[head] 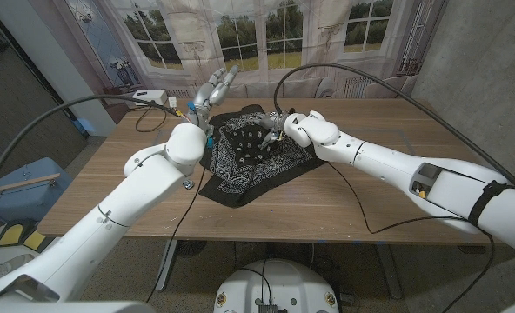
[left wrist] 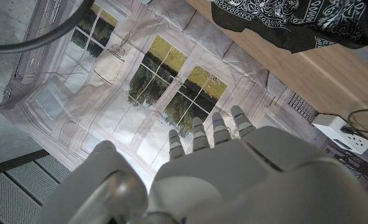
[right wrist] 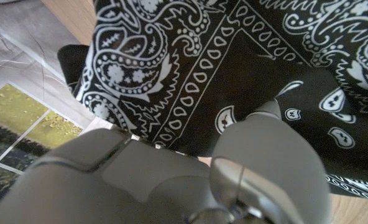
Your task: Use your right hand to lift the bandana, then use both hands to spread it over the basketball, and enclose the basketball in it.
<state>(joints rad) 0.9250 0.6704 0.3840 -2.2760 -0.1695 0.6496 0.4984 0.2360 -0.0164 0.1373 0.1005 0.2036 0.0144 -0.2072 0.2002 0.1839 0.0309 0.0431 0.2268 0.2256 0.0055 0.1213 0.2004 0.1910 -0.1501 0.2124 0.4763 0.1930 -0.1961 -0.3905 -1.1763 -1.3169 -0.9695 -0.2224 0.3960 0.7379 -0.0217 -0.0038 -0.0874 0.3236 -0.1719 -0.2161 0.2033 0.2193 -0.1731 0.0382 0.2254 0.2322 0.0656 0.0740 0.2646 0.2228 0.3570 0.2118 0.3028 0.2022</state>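
Note:
The black bandana [head: 244, 152] with its white paisley print lies loosely spread, a little rumpled, at the table's middle, its front corner spread flat toward me. Whatever is beneath the bandana is hidden, and no basketball can be seen. My right hand [head: 277, 128] sits on the bandana's far right side with its fingers open at the cloth; in the right wrist view the bandana [right wrist: 221, 68] folds over my fingertips. My left hand [head: 212, 89] hovers above the table's back edge, behind the bandana, fingers [left wrist: 212, 134] straight and apart, holding nothing. An edge of the bandana [left wrist: 296, 22] shows in the left wrist view.
A white box [head: 144, 96] with cables stands at the back left of the table [head: 344, 204], and appears again as the white box [left wrist: 342, 132]. A thin black cable [head: 183, 204] hangs over the front edge. A blue bin [head: 23, 187] stands on the floor at the left.

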